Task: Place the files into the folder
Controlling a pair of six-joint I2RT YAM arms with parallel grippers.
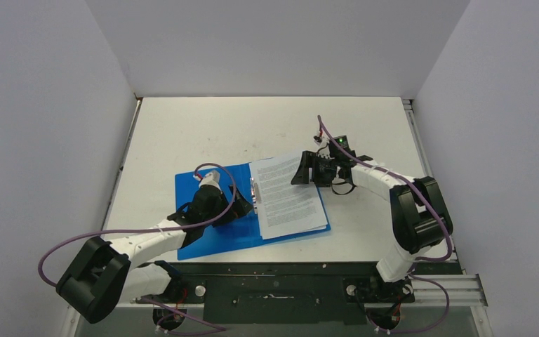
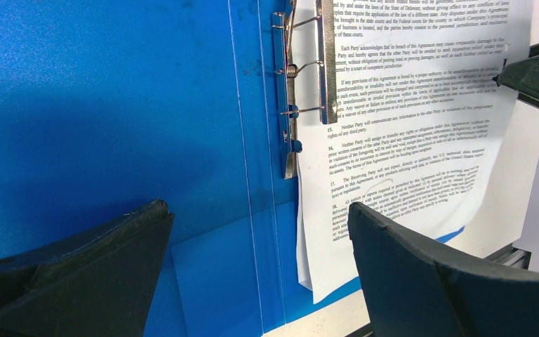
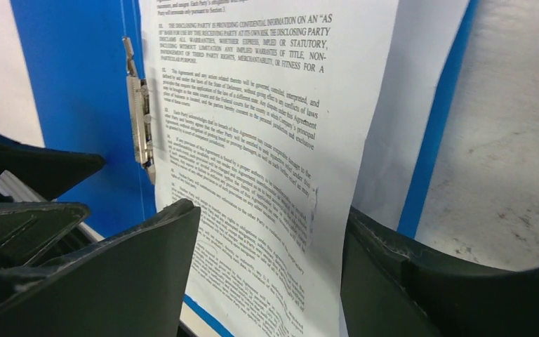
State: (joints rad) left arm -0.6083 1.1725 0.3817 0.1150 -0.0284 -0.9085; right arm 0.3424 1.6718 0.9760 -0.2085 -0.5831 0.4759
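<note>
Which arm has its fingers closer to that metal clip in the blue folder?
Left. The left arm's fingers hover over the blue folder right beside the clip; the right arm's fingers are at the outer edge of the sheets, across the page from it.

Top file (image 3: 267, 140) print: "THE DISCLOSING PARTY", "MERCHANTABILITY", "FITNESS FOR A"; elsewhere "Each Party acknowledges".

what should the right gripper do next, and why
Probably close the right gripper on the sheets' outer edge. Its jaws stand open, holding nothing, and the white printed paper sheets lie on the right half of the open bright blue plastic folder, beside its metal spine clip.
</note>
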